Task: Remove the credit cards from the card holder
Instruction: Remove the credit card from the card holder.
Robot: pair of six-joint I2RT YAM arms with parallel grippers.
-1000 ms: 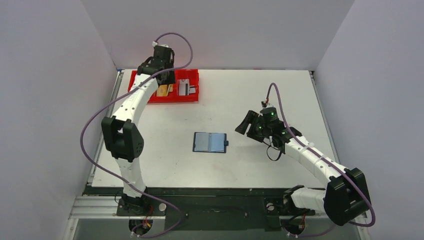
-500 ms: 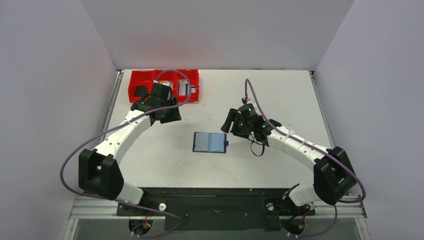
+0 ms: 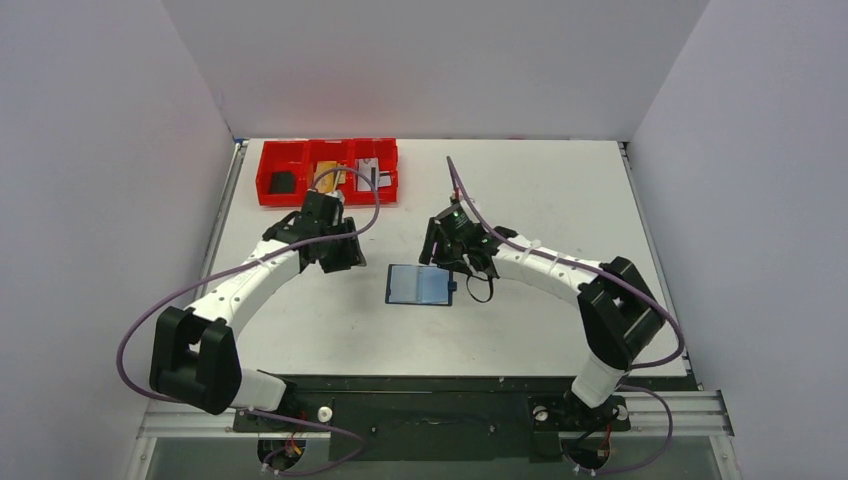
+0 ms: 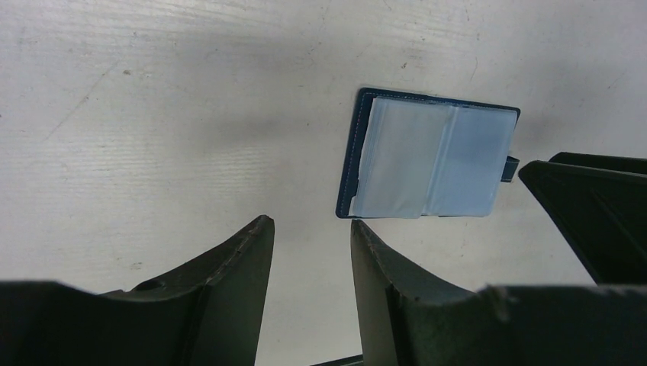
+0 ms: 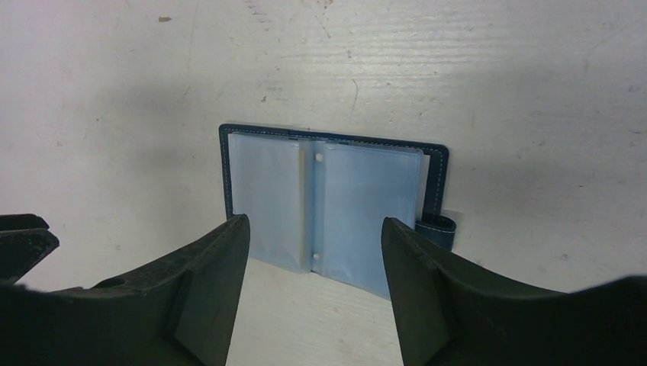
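top view only: red tray (image 3: 330,199) at the far-left corner of the tabletop (image 3: 560,190), cards in its compartments: black card (image 3: 283,181) left, tan card (image 3: 326,176) middle, silver card (image 3: 368,177) and a smaller white one right. Neither wrist view reaches the tray.
wrist views only: holder detail, i.e. pale blue see-through pockets (image 5: 358,206), light stitching along the navy rim, two small dots on the fold line.
holder: (image 3: 420,285) navy, lying open and flat with its inside up, mid-tabletop, slightly toward the near edge, between the two grippers.
axis: long side runs left-right, parallel to the near edge. The fold runs near-far. Strap tab (image 3: 453,287) sticks out toward the right edge.
left gripper: (image 3: 338,250) beside the holder's far-left corner, apart from it. Jaws stand at a narrow gap with nothing in them.
right gripper: (image 3: 440,250) at the holder's far-right corner. Jaws are part open, within the holder's width in its wrist view, and grip nothing. Contact: none.
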